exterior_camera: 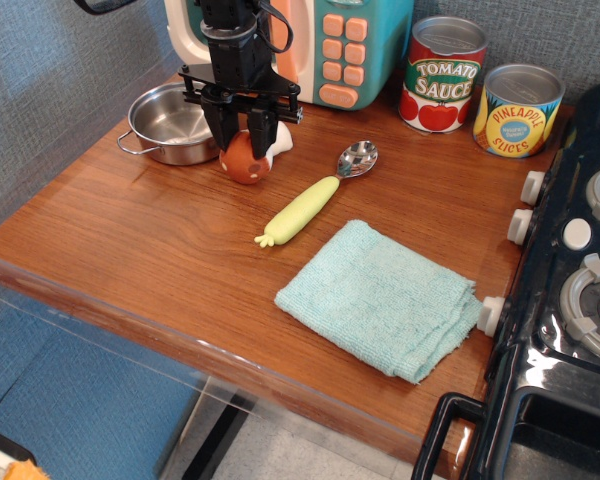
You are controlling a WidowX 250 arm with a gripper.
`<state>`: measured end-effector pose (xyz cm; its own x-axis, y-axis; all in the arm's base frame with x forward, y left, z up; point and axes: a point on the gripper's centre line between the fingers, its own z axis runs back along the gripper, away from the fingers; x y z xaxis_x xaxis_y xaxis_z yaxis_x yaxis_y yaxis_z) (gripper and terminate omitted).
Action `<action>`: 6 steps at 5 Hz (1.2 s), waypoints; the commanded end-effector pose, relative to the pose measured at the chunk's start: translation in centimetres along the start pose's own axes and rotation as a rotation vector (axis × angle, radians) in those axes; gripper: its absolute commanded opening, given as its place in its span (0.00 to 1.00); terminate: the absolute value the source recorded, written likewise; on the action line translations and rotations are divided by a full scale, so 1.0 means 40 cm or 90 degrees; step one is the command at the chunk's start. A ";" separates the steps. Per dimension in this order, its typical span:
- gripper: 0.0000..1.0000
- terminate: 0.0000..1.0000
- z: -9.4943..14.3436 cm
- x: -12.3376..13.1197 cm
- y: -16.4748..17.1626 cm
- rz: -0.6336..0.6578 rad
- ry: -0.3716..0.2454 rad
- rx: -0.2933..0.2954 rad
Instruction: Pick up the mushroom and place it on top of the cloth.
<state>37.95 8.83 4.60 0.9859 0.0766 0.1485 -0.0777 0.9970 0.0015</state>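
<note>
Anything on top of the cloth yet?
No. The cloth is bare; the mushroom sits on the counter between the gripper fingers. Nothing shows what lies beneath the cloth.
</note>
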 end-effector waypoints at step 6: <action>0.00 0.00 0.230 -0.206 -0.293 -0.349 -0.051 -0.087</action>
<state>29.65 -3.94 10.77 0.8757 -0.4444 0.1891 0.4608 0.8860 -0.0514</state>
